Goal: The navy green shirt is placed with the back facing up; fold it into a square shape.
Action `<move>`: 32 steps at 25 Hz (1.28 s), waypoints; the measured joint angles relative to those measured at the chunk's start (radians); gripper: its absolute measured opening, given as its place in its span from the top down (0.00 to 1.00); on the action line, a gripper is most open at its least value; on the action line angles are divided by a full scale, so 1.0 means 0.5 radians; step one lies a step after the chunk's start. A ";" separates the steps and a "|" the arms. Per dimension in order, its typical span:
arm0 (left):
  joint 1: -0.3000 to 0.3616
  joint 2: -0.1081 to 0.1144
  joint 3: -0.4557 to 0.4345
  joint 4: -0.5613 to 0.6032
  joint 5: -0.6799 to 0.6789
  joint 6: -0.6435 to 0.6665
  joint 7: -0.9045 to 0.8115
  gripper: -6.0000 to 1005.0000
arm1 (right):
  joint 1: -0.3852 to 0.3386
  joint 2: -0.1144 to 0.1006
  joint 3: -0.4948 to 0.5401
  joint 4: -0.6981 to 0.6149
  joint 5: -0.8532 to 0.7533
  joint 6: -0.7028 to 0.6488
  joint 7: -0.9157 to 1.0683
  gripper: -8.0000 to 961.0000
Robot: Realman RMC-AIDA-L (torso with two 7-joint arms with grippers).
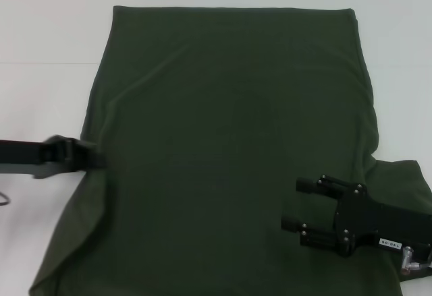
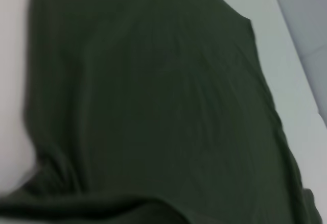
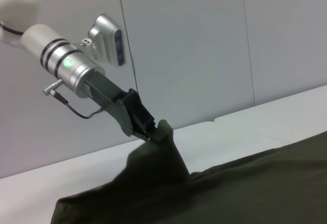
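The navy green shirt (image 1: 229, 148) lies spread on the white table (image 1: 40, 33), plain side up, its straight far edge flat. My left pincer (image 1: 84, 154) has clenched the shirt's left edge and lifts it into a small peak, as the right wrist view shows; I think this is to lay the sleeve in just inside that edge. My right pincer (image 1: 297, 205) hovers over the near right part, its two fingers (image 1: 307, 185) parted and grasping nothing.
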 joint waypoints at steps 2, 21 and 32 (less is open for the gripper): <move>-0.013 -0.018 0.055 -0.011 -0.003 -0.023 0.008 0.96 | 0.000 0.000 0.000 0.000 0.000 -0.002 0.001 0.16; -0.035 -0.013 0.142 -0.432 -0.151 -0.148 0.145 0.83 | -0.011 0.000 0.000 0.001 0.000 -0.020 0.031 0.16; 0.078 0.135 -0.200 -0.572 -0.153 0.102 -0.030 0.30 | -0.018 -0.001 0.024 -0.003 0.000 -0.025 0.033 0.16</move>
